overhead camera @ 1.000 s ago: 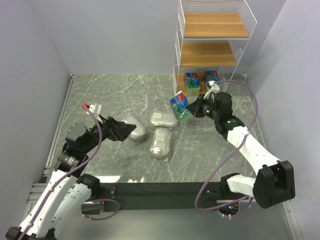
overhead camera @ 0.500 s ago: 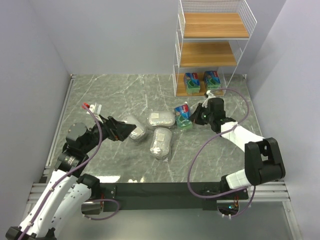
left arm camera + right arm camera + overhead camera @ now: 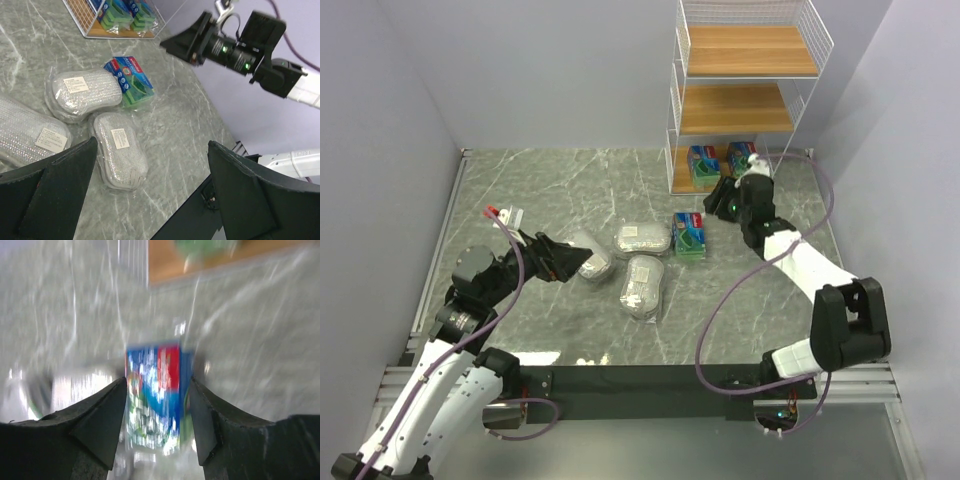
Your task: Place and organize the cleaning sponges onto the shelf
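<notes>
Two green cleaning sponges (image 3: 704,165) (image 3: 742,158) stand on the bottom tier of the white wire shelf (image 3: 735,108). A third green pack (image 3: 689,235) lies flat on the marble table in front of the shelf, also visible in the left wrist view (image 3: 129,81) and, blurred, in the right wrist view (image 3: 156,390). My right gripper (image 3: 723,200) hovers open above and behind it, holding nothing. Three silvery oval packs (image 3: 590,258) (image 3: 643,238) (image 3: 641,283) lie mid-table. My left gripper (image 3: 570,262) stands wide open (image 3: 152,145) by the leftmost one.
The shelf's upper two wooden tiers (image 3: 748,50) hold nothing. Grey walls close in the table on the left, back and right. A black rail (image 3: 640,380) runs along the near edge between the arm bases.
My right gripper lowered the tilted green pack to the table, opened and let it go, then drew back toward the shelf. The pack now lies flat. The left arm has not moved.
</notes>
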